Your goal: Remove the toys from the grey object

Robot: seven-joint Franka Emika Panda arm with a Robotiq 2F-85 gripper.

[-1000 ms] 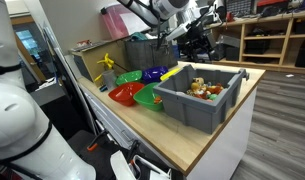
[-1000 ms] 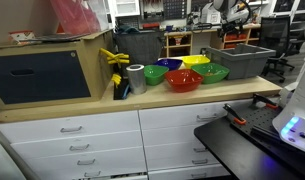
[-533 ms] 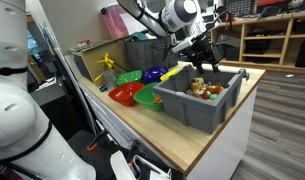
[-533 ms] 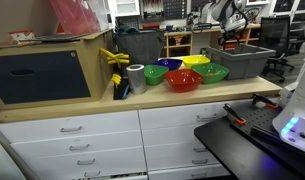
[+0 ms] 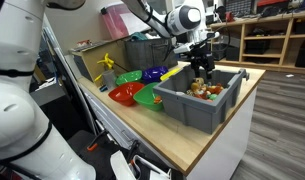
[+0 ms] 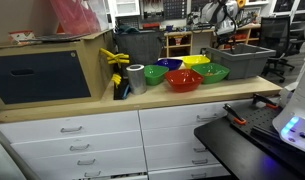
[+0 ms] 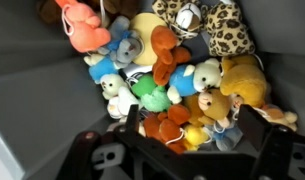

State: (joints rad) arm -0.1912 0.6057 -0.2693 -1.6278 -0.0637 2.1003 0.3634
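The grey object (image 5: 192, 108) is a big bin at the counter's end, also seen in an exterior view (image 6: 242, 62). A pile of small plush toys (image 5: 203, 89) lies inside it. The wrist view shows the toys (image 7: 172, 75) up close: orange, green, white, blue, yellow and leopard-print ones against the bin's grey wall (image 7: 32, 90). My gripper (image 5: 200, 68) hangs just over the pile, inside the bin's opening. In the wrist view the gripper (image 7: 192, 128) is open, its fingers (image 7: 254, 128) straddling orange and yellow toys without closing on them.
Red (image 5: 124, 94), green (image 5: 150, 97), purple (image 5: 128, 76) and yellow (image 5: 158, 73) bowls stand beside the bin. A darker grey crate (image 5: 142, 50) stands behind them. A silver roll (image 6: 137, 77) and a yellow clamp (image 6: 117, 60) are on the counter near a cardboard box (image 6: 47, 65).
The arm has come down from above and behind the bin until the open gripper hangs just over the toy pile. The toys and bowls have not moved.
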